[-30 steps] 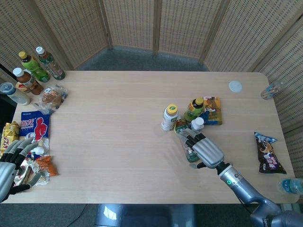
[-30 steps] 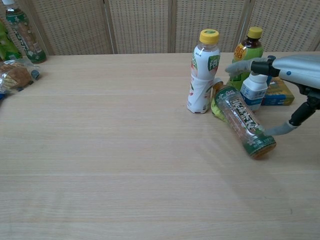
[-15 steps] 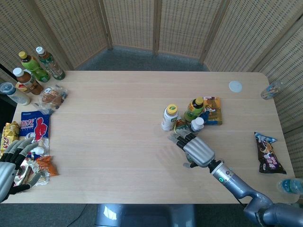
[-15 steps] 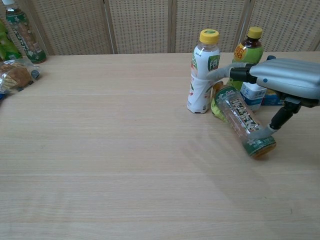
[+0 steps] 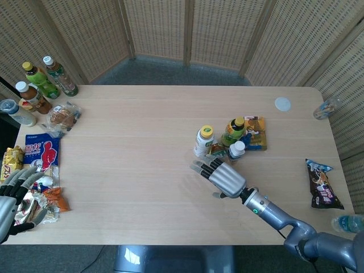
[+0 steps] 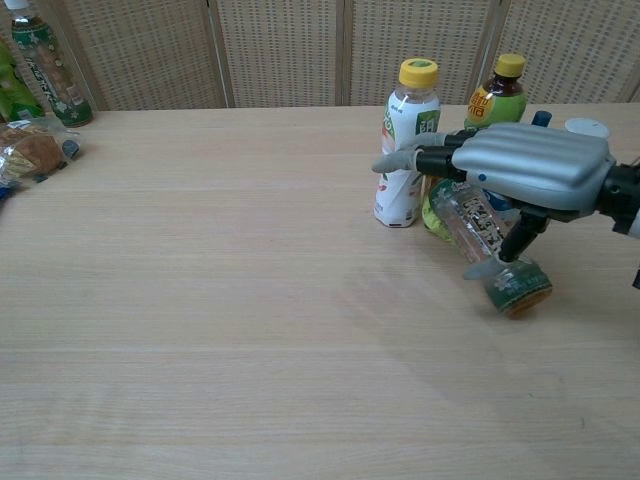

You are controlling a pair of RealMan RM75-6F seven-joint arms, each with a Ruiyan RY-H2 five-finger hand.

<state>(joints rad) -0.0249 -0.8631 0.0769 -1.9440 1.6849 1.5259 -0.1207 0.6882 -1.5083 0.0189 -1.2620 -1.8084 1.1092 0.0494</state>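
Nearest the robot, the left hand [image 5: 14, 196] rests at the worktop [image 5: 136, 165] edge, fingers spread and holding nothing, over crinkled snack wrappers [image 5: 42, 200]. Further in, the right hand [image 6: 520, 170] hovers flat with fingers extended and apart, empty, above a clear plastic bottle lying on its side [image 6: 490, 250], its thumb beside the bottle's lower end. Just behind stands a white yellow-capped bottle [image 6: 410, 140], then a green-labelled tea bottle [image 6: 495, 95], upright.

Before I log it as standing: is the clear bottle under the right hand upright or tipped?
Tipped: the clear bottle lies on its side on the table.
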